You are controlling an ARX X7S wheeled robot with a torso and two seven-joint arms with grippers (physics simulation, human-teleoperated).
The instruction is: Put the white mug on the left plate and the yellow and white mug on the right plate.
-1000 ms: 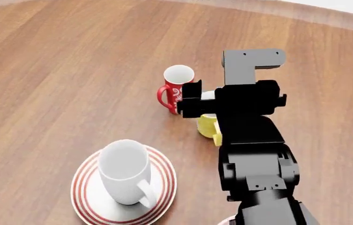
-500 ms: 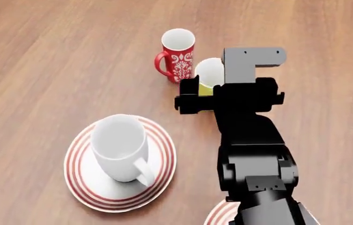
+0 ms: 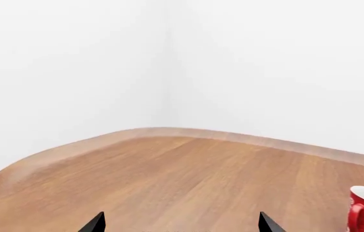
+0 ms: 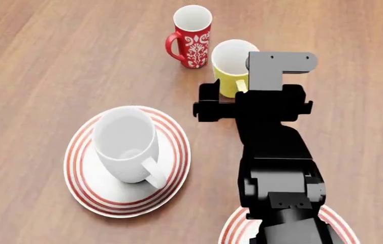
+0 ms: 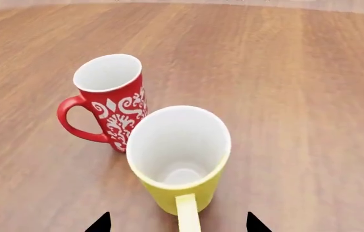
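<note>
White mug [image 4: 128,146] is standing upright on left plate [image 4: 83,175]; yellow mug [image 5: 178,162] is standing upright just ahead of right pincer [image 5: 176,223], handle facing it; right plate [image 4: 235,230] is lying behind it

- The light is bright and even in all three views, with no dark corners.
- Shadows are very soft; a faint one lies under the white mug [image 4: 129,145] on the left plate [image 4: 86,185].
- The wooden table [image 4: 49,66] shows no glare.
- Everything looks sharp, with no blur.
- The black arm [image 4: 273,152] shows little detail.
</note>
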